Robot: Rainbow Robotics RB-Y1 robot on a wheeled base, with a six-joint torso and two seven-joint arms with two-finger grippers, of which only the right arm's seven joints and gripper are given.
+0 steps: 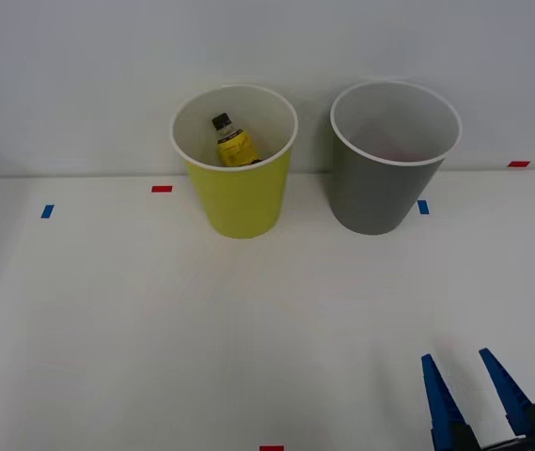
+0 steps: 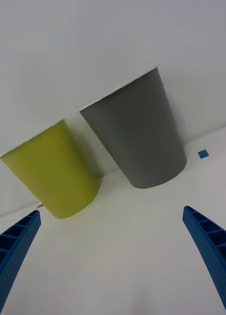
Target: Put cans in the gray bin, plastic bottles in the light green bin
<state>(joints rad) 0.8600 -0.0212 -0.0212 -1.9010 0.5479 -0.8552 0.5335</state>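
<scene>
The light green bin (image 1: 239, 202) stands at the back of the white table, left of the gray bin (image 1: 372, 193). A plastic bottle (image 1: 233, 143) with a black cap and yellow label leans inside the light green bin. A faint reddish shape shows low inside the gray bin; I cannot tell what it is. My right gripper (image 1: 469, 376) hovers open and empty at the front right of the table, well short of both bins. In the right wrist view the gray bin (image 2: 140, 138) and the light green bin (image 2: 53, 170) stand ahead of the spread blue fingers (image 2: 211, 246).
Small red tape marks (image 1: 162, 189) and blue tape marks (image 1: 47, 211) dot the table (image 1: 154, 319). A white wall rises right behind the bins. Open tabletop stretches between the gripper and the bins.
</scene>
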